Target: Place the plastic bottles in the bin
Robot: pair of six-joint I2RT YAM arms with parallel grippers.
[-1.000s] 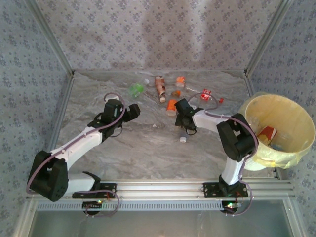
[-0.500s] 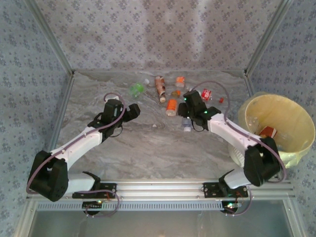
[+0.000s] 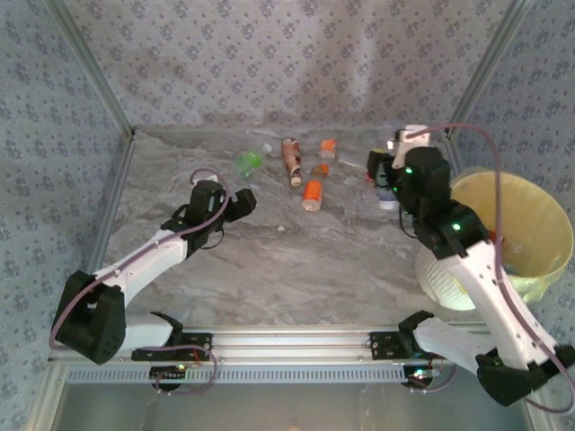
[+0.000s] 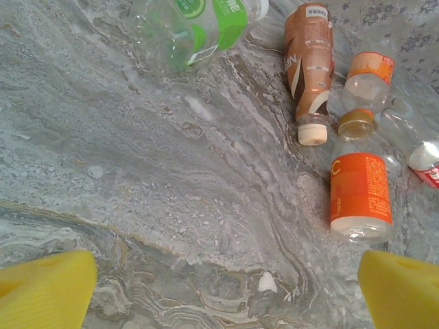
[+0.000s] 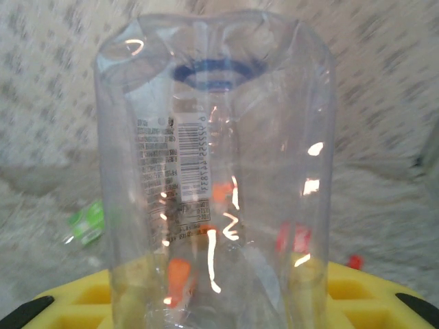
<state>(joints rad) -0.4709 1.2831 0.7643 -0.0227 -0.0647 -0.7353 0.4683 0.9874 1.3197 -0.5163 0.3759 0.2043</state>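
My right gripper (image 3: 384, 180) is shut on a clear plastic bottle (image 5: 212, 171) and holds it raised above the table's right back, just left of the bin (image 3: 530, 193), a white bucket lined with a pale yellow bag. Its yellow fingers (image 5: 357, 295) show at the bottle's lower end. My left gripper (image 4: 223, 295) hangs open over bare table at the left, its yellow fingertips (image 4: 44, 288) wide apart. Beyond it lie a green-labelled bottle (image 4: 199, 27), a brown bottle (image 4: 310, 65), an orange bottle (image 4: 360, 192) and a clear bottle with an orange label (image 4: 368, 75).
A small white patch shows on the marble-patterned table (image 3: 269, 269) between the left fingertips. A red-labelled bottle (image 4: 425, 161) sits at the right edge of the left wrist view. Patterned walls with metal posts enclose the table at the back and sides.
The right arm lifted the clear bottle off the middle of the table and swung it right and back, close to the bin. The left arm has stayed put.
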